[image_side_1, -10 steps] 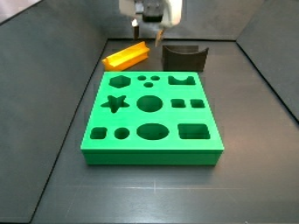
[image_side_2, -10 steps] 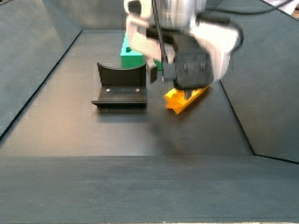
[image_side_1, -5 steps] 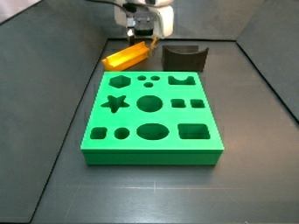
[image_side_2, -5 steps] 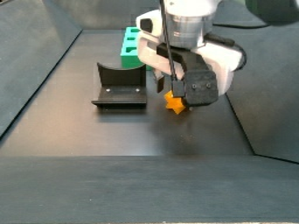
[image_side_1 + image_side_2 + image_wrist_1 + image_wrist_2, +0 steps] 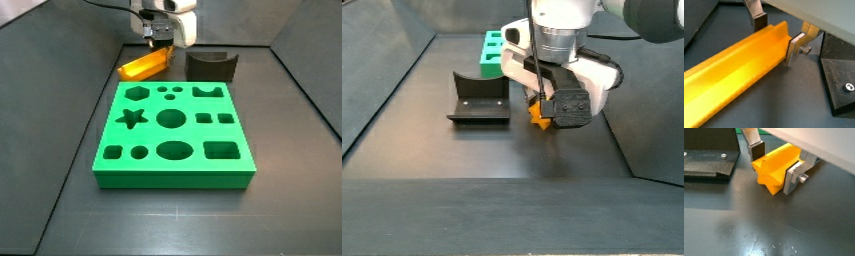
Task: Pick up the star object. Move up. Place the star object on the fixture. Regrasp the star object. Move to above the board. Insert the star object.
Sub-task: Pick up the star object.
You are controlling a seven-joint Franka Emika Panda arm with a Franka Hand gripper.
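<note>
The star [image 5: 741,72] lies on the dark floor [image 5: 764,233] near the far edge, just beside the fixture [image 5: 211,66] and beyond the board's [image 5: 174,135] far left corner. In a side view [image 5: 144,65] it shows as an orange-yellow bar lying slantwise; in a wrist view its star-shaped end face [image 5: 767,173] points toward the camera.

The gripper [image 5: 777,34] is down over the star near one end, with the jaws straddling it. One silver finger [image 5: 796,47] lies flat against the star's side in both wrist views, and the dark pad of the opposite finger [image 5: 759,21] sits at the star's far edge; whether that pad truly presses on it is hard to tell, so the jaws look closed around the star but the grip is uncertain. In a side view the gripper [image 5: 545,100] hides most of the star, with only a bit of orange [image 5: 539,116] showing beneath it.

The fixture [image 5: 480,98] stands apart from the star, its notch on top. The board lies flat on the floor, its recessed holes facing up
</note>
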